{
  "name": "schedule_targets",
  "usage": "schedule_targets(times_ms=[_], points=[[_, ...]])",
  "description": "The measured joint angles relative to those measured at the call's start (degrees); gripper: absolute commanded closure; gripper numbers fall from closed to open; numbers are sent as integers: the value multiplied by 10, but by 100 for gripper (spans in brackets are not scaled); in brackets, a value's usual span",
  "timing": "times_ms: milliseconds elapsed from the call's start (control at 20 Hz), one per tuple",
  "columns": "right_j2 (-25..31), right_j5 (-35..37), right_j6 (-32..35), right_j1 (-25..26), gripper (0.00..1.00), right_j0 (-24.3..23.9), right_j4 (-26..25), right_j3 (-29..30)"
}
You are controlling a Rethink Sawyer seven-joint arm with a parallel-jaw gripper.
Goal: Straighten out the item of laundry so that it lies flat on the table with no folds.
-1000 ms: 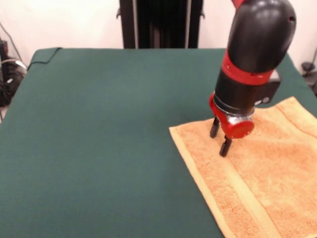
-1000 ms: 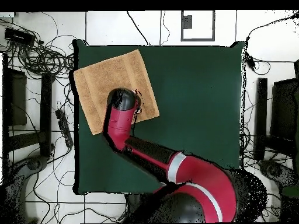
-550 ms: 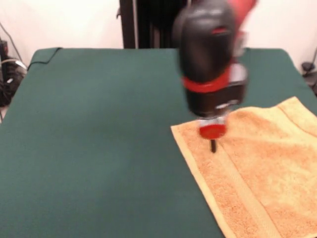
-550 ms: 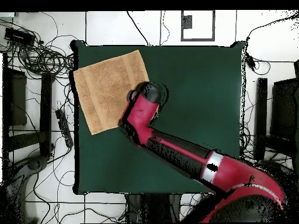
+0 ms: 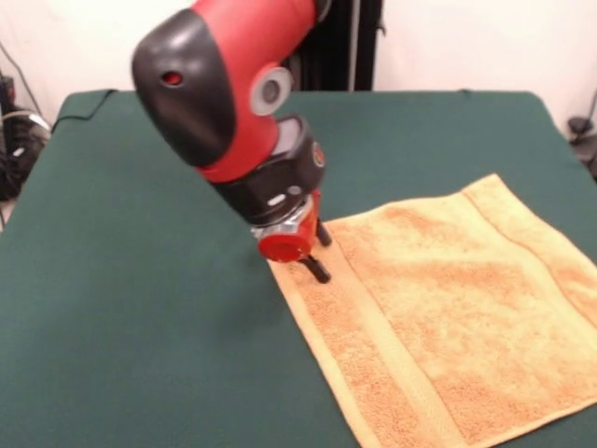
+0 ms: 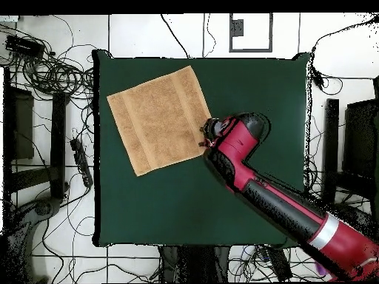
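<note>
My claw point(image 5: 319, 250) hung low at the corner of the towel point(image 5: 448, 317), its two dark fingers point(image 5: 317, 270) set apart and closed on nothing that I could see. One fingertip was at the towel's edge, though I could not tell whether it pressed the cloth or only hovered just above it. My red and black arm point(image 5: 233, 93) leaned in over the bare green bench point(image 5: 140, 327), the wrist tilted toward the cloth.

The towel lay spread out from the claw, one corner right beneath my fingers and the rest reaching away across the bench. It looked flat and open, roughly square, with a woven border band running along the edge nearest my claw. From overhead, the towel point(image 6: 161, 118) sat turned at a slant in one corner region of the bench point(image 6: 252, 96), wholly on the green cloth, and my claw point(image 6: 206, 134) stood at its corner toward the bench's middle.
</note>
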Motion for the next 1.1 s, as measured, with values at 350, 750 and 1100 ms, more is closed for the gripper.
schedule_targets(times_ms=[350,750,1100], points=[[11,0,-140,21,0,-25,-4,2],[11,-1,-166,17,0,-20,-4,3],[1,-2,-166,5,0,-3,-16,4]])
